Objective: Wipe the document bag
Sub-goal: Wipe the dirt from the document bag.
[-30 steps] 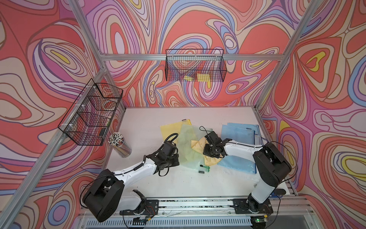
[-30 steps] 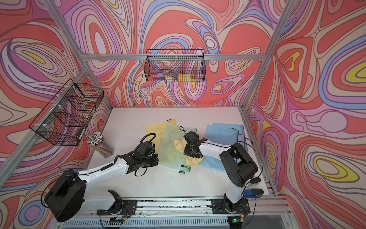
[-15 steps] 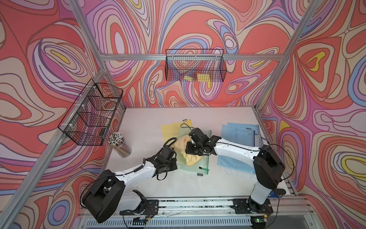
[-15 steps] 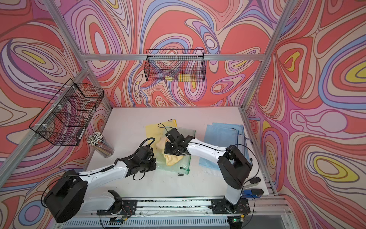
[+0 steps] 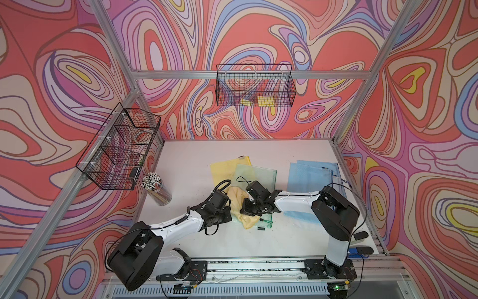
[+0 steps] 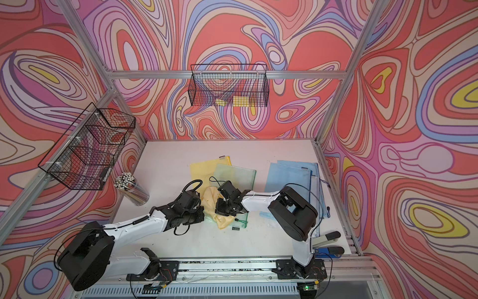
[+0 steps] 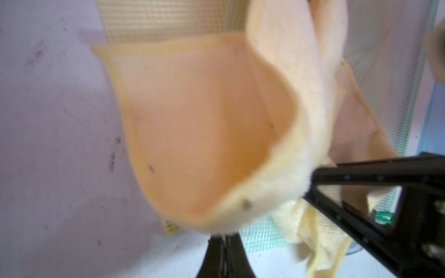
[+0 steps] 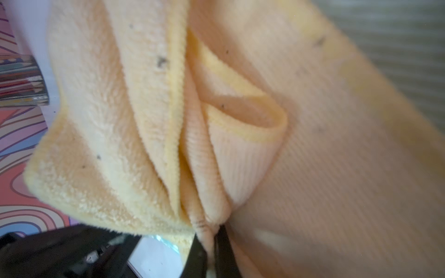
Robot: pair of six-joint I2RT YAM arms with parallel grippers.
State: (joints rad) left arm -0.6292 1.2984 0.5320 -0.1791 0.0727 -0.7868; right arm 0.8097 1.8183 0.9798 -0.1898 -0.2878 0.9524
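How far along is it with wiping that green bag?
Midway, it seems. Done: the right gripper pinches the fluffy yellow cloth, which lies on the green see-through mesh document bag. In hand: the cloth covers the bag's near part, with the left gripper shut beside it. Left: the bag's far part lies bare; whether it was wiped, I cannot tell.

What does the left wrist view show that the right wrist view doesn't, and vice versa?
Left wrist only: the yellow mesh document bag and a small green tag. Right wrist only: the clear jar of striped sticks and the swirl-patterned wall. Both: the fluffy yellow cloth, filling most of each and held in the right gripper.
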